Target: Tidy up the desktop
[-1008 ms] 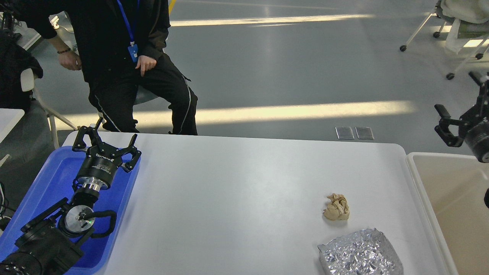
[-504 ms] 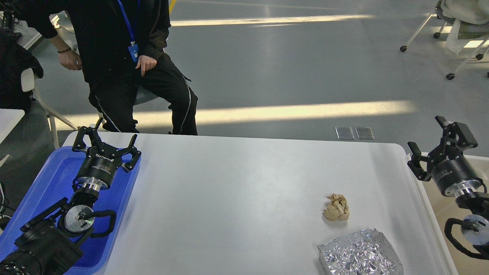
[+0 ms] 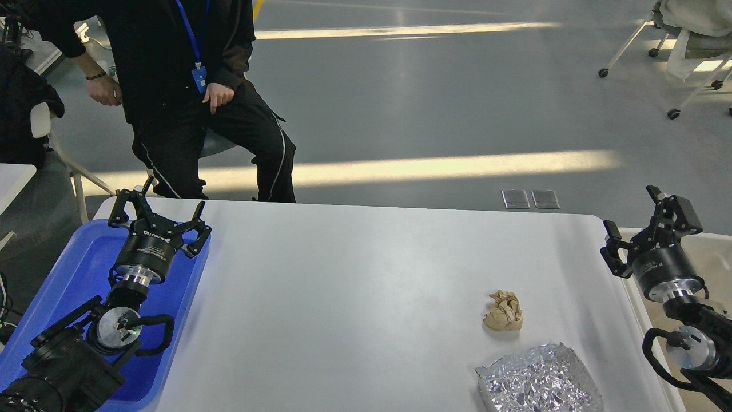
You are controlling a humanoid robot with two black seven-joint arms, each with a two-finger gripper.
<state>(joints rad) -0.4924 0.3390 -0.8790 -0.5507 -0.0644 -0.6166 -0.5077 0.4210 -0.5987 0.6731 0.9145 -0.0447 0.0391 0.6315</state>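
White glossy desktop [image 3: 354,297], centre frame: beige paper wad [image 3: 504,311] at 4 o'clock, foil sheet [image 3: 539,380] at 5. Both grippers spread, empty: left gripper [image 3: 159,218] over blue tray [image 3: 86,263], right gripper [image 3: 646,229] at 3. Approach wad from above w/ right; straddle fully before closing.

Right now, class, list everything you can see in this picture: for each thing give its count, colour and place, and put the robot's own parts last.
desktop: one, glossy white, fills the middle of the view.
crumpled paper ball: one, tan, on the desktop right of centre.
foil packet: one, silver and crinkled, at the near right edge of the desktop, just nearer than the paper ball.
tray: one, blue, at the desktop's left end.
bin: one, beige with a white rim, beside the desktop's right end.
seated person: one, in black with a blue lanyard, beyond the far left corner.
left gripper: one, black, open, above the tray.
right gripper: one, black, open, above the bin's far left corner.
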